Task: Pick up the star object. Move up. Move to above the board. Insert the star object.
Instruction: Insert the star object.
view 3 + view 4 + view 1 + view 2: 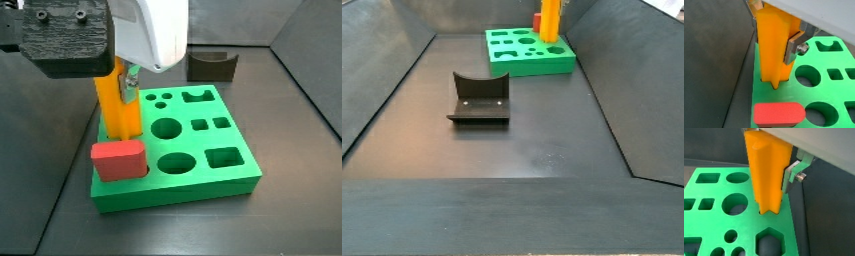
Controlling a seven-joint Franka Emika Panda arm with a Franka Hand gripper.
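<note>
My gripper (774, 45) is shut on the star object (773, 35), a long orange-yellow ridged prism that it holds upright. A silver finger (793, 48) presses its side. The same grip shows in a wrist view (767, 178), with the star object (765, 170) and a finger (790, 175). The prism's lower end meets the top of the green board (827, 65) at a hole near the board's edge. I cannot tell how deep it sits. In both side views the star object (118, 112) (549, 20) stands on the board (201, 150) (523, 55) under the gripper (120, 80).
A short red block (779, 113) (118, 160) stands in the board's corner next to the star object. The dark fixture (478, 98) (211, 66) stands on the dark floor apart from the board. Sloped grey walls ring the floor.
</note>
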